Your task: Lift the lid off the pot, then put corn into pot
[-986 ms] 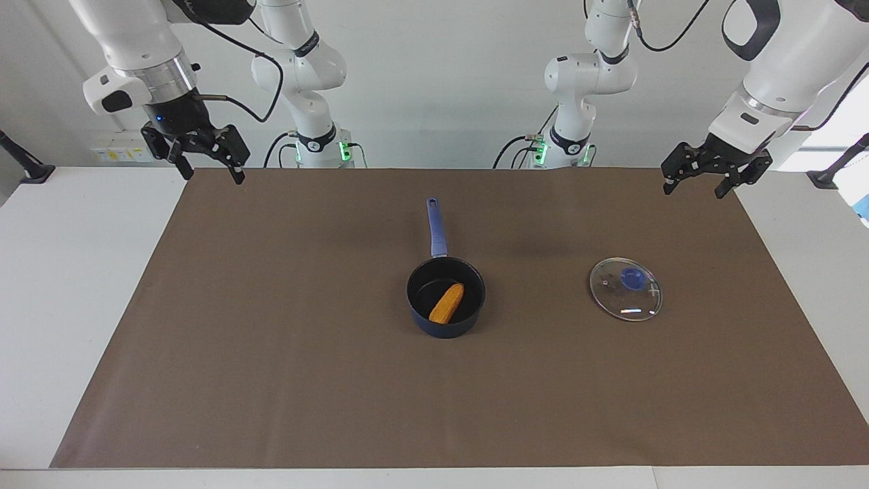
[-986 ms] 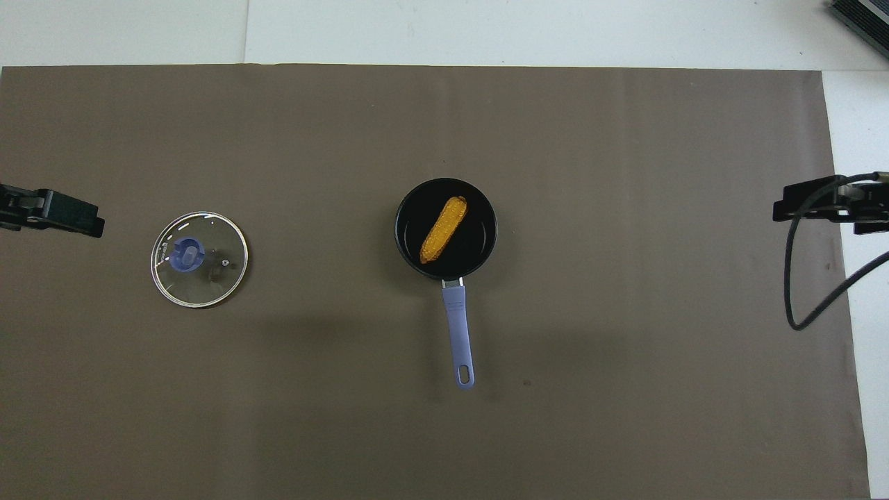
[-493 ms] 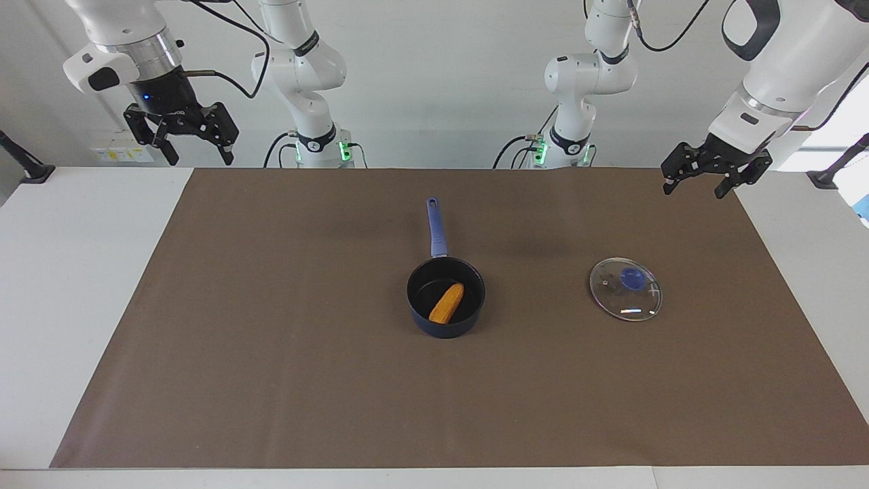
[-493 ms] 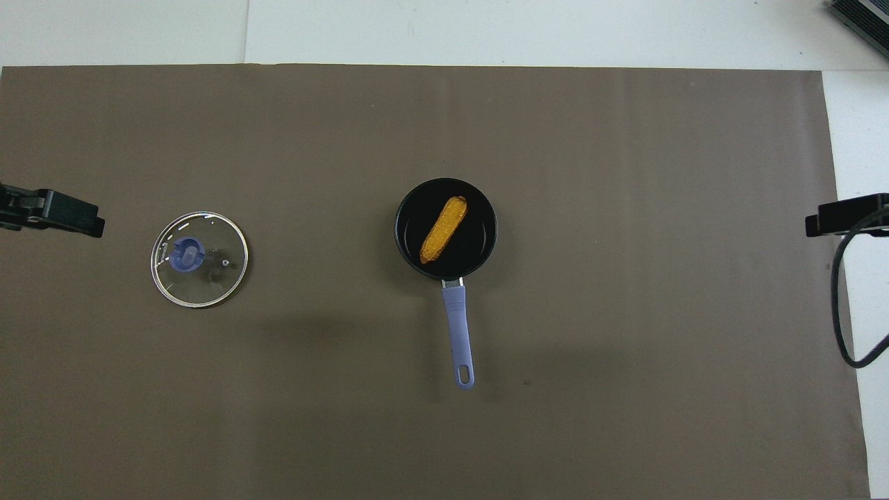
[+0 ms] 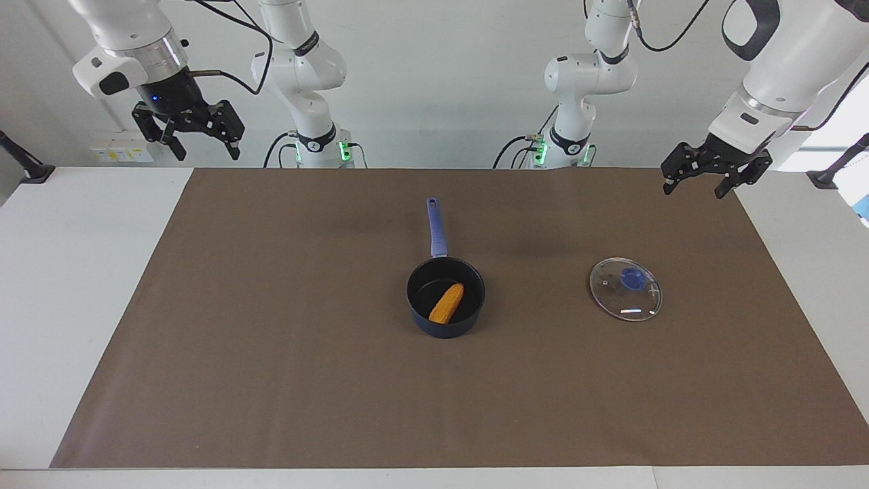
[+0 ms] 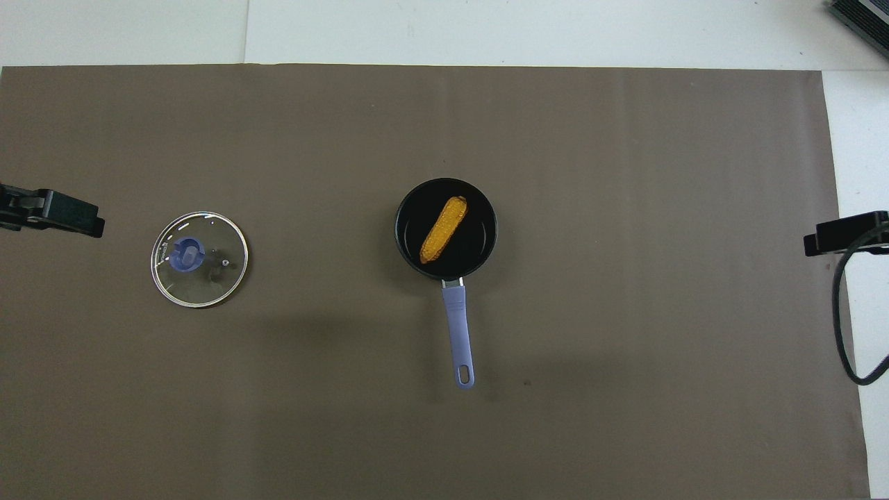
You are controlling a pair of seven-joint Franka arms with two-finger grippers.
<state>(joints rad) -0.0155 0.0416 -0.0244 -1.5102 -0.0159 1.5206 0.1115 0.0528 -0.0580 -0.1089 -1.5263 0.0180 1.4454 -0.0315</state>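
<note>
The wide brown paper mat (image 5: 271,353) covers most of the white table (image 5: 75,285). At its middle stands the small navy-blue saucepan with a black inside, the pot (image 5: 475,309), its long straight blue handle (image 5: 435,227) pointing toward the robots. The round clear glass lid with a blue knob (image 5: 625,288) lies flat on the mat beside the pot, toward the left arm's end and well apart from it. The small yellow-orange corn cob (image 5: 447,303) lies inside the pot, aslant on its floor.

Both of the 2 steps look done: lid off, corn in. The right gripper (image 5: 201,141) hangs empty, fingers spread wide, high above the right arm's end. The left gripper (image 5: 698,182) waits over the mat's corner near the lid, likewise spread and empty. Nothing more seems called for than parking both arms
</note>
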